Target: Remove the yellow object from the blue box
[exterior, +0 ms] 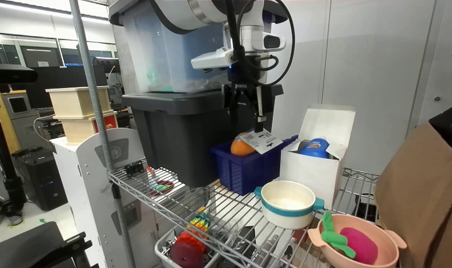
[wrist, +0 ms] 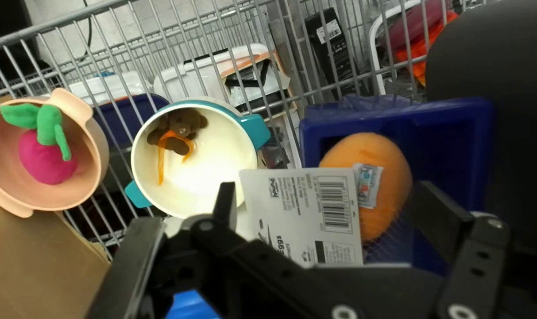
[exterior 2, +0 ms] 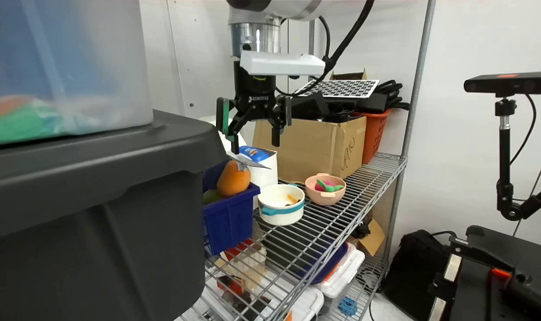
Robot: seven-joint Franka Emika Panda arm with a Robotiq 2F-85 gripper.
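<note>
The yellow object is a rounded orange-yellow item. It sits in the blue box and sticks up above its rim in both exterior views (exterior: 240, 147) (exterior 2: 234, 179); it also shows in the wrist view (wrist: 390, 173). A white printed card (wrist: 295, 199) is attached to it and juts out over the box's side. The blue box (exterior: 244, 173) stands on the wire shelf; its rim shows in the wrist view (wrist: 392, 116). My gripper (exterior 2: 255, 141) is open and empty, pointing down just above the card and the yellow object. Part of the card is hidden behind the gripper in the wrist view.
A big dark-grey tote (exterior: 173, 137) stands right beside the blue box. A white box (exterior: 311, 175) with a blue item is on its other side. A white pot with teal handles (exterior: 287, 208), a pink bowl (exterior: 389, 253) and a cardboard box (exterior 2: 297, 142) share the shelf.
</note>
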